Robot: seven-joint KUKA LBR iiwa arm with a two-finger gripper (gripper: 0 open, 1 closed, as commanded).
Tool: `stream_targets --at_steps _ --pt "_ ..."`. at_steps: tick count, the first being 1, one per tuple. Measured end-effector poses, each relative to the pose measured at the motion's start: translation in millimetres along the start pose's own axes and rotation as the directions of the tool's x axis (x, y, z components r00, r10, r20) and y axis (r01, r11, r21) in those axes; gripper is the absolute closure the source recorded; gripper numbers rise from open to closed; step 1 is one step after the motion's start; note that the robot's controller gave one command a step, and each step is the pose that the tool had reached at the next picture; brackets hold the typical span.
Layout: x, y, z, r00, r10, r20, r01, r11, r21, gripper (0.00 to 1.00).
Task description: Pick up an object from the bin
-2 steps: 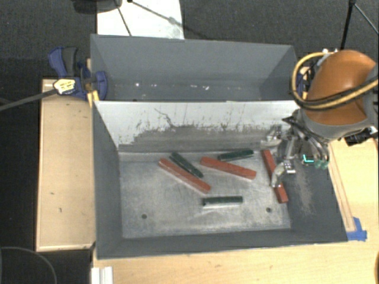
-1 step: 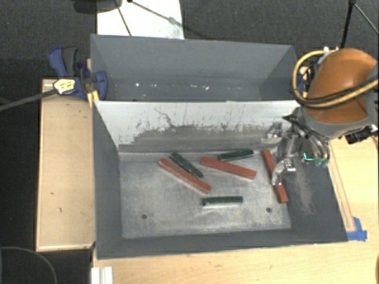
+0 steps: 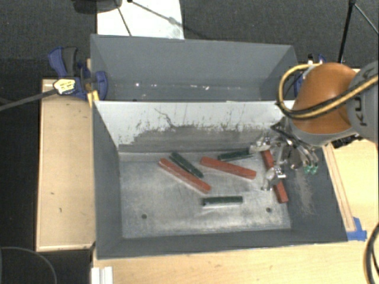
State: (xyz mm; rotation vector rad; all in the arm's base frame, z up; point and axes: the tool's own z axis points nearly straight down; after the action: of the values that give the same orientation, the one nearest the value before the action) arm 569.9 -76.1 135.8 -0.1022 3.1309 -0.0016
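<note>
Hanging low at the right side of the grey bin (image 3: 177, 223), the claw (image 3: 275, 173) sits over a red-brown stick (image 3: 281, 193) lying near the right wall; whether it is clenched or released cannot be told. A clean pick likely means straddling the stick's narrow width near mid-length, then lifting straight up, clear of the wall.

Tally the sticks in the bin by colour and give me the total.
Red: 3 - left red stick, middle red stick, right red stick at the gripper.
Dark green: 3 - left green stick, upper green stick, lower green stick.
Total: 6.
</note>
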Motion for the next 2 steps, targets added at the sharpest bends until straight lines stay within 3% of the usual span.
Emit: stream_targets --at_steps 1,2 --pt "-1.3 -8.1 61.7 0.934 0.358 -0.006 -0.358 0.934 0.0 1.0" --pt "-1.3 -8.1 61.7 0.934 0.357 -0.006 -0.357 0.934 0.0 1.0"
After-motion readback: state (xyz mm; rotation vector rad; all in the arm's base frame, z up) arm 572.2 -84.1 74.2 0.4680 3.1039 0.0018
